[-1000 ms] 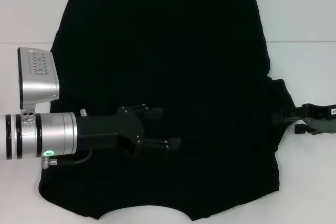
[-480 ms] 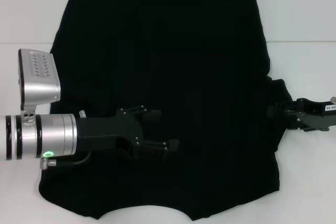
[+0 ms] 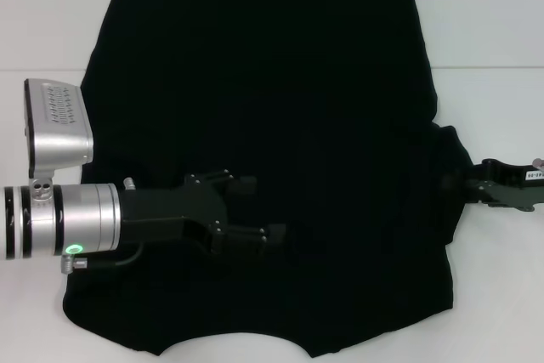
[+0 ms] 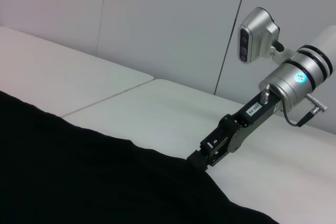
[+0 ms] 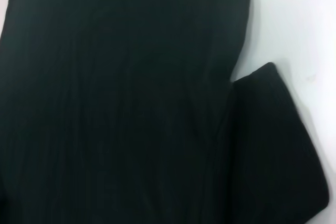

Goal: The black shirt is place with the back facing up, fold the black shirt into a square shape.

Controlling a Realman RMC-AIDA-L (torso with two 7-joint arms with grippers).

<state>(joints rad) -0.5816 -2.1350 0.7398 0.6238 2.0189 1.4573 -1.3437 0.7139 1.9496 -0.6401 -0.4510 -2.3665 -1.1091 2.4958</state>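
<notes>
The black shirt (image 3: 272, 125) lies spread flat over the white desk (image 3: 493, 23), filling the centre of the head view, plain face up. The left gripper (image 3: 263, 210) reaches in from the lower left above the cloth, its fingers (image 3: 246, 184) spread apart and holding nothing. The right gripper (image 3: 463, 186) sits at the sleeve at the right edge; whether its fingers grip the cloth I cannot tell.
</notes>
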